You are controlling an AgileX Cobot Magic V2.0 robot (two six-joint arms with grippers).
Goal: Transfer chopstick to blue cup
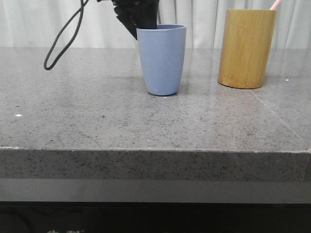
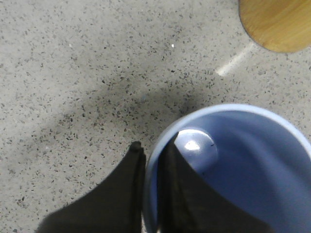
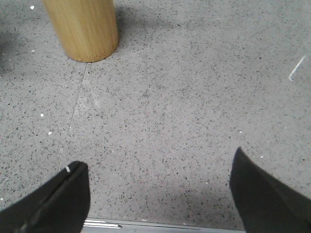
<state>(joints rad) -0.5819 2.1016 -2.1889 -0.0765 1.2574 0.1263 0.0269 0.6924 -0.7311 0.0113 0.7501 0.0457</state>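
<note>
Standing upright, the matte blue cup (image 1: 162, 59) tapers toward its base.

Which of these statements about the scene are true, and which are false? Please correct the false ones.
1. The left gripper has one finger inside the blue cup and one outside, over its rim. True.
2. The blue cup lies on its side. False: it stands upright on the table.
3. The pink chopstick sticks out of the bamboo holder. True.
4. The right gripper is shut on the chopstick. False: its fingers are wide apart over bare table, holding nothing.
5. The blue cup is taller than the bamboo holder. False: in the front view the holder is taller.
</note>
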